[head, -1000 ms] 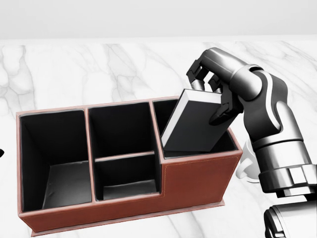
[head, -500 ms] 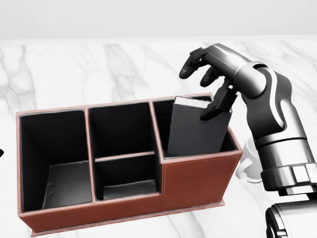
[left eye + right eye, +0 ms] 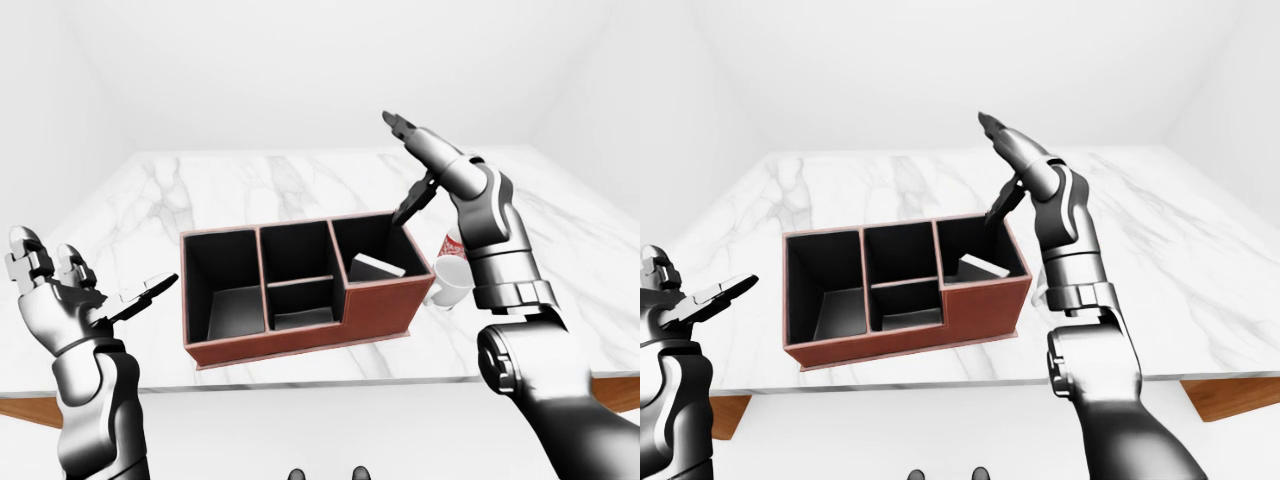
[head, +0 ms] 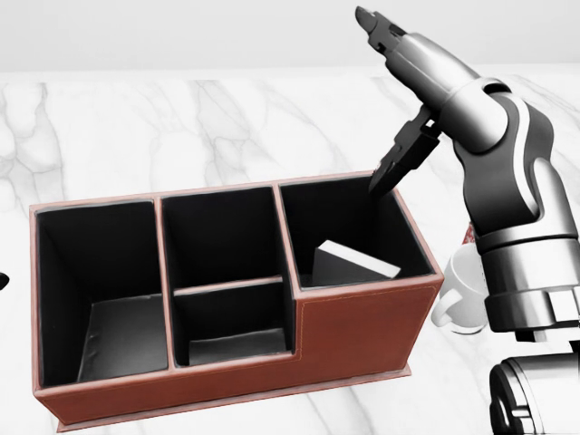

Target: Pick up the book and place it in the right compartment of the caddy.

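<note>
The book lies tilted inside the right compartment of the caddy, its pale page edge uppermost, leaning toward the compartment's 3 o'clock wall; nothing grips it. The right hand hangs above the caddy's 1 o'clock corner in the head view, fingers spread apart and clear of the book; one finger points toward 11 o'clock, the dark thumb angles down toward the compartment's rim without touching it. The left hand is held up at 9 o'clock in the left-eye view, well apart from the caddy, fingers open and holding nothing. The caddy's left compartment and the two small middle ones are dark inside; it sits on the marble table. A white mug stands just beside the caddy at 3 o'clock, partly hidden behind the right forearm.
</note>
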Motion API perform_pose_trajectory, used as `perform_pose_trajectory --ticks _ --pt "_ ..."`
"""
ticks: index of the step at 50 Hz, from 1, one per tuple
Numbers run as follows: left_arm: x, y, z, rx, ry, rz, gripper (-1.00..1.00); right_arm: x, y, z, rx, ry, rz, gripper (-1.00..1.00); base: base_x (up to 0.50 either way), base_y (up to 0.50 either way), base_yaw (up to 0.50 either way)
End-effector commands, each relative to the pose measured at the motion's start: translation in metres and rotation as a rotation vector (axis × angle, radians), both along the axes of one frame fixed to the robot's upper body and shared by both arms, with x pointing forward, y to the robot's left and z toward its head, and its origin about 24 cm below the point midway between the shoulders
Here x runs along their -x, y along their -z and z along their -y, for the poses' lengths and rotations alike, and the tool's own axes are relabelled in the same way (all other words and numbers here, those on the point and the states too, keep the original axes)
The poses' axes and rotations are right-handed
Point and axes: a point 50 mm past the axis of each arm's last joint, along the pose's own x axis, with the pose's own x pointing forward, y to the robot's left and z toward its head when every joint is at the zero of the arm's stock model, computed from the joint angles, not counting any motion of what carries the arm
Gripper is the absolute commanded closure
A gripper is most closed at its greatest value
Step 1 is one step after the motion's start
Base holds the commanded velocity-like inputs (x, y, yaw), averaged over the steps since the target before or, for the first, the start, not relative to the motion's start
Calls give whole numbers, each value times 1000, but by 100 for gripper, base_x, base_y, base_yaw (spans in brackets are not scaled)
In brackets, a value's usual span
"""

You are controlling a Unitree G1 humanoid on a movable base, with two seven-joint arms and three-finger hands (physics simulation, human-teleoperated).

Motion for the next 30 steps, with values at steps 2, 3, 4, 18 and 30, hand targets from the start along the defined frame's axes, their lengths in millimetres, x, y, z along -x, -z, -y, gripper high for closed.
perform_pose_trajectory --ticks 2,3,4,18,30 --pt "-1 2 0 2 2 -6 -100 20 -76 -4 -99 -43 308 -100 0 0 0" --pt "0 1 0 1 1 -5 -100 23 -82 -5 -94 -50 330 -100 0 0 0" --pt "0 1 0 1 0 -4 -100 27 -89 -6 -91 -55 366 -100 0 0 0" --pt "0 2 0 2 2 -7 -100 35 -100 -6 -139 -75 434 -100 0 0 0" --pt "0 1 0 1 1 -2 -100 35 -99 -8 -153 -83 440 -100 0 0 0"
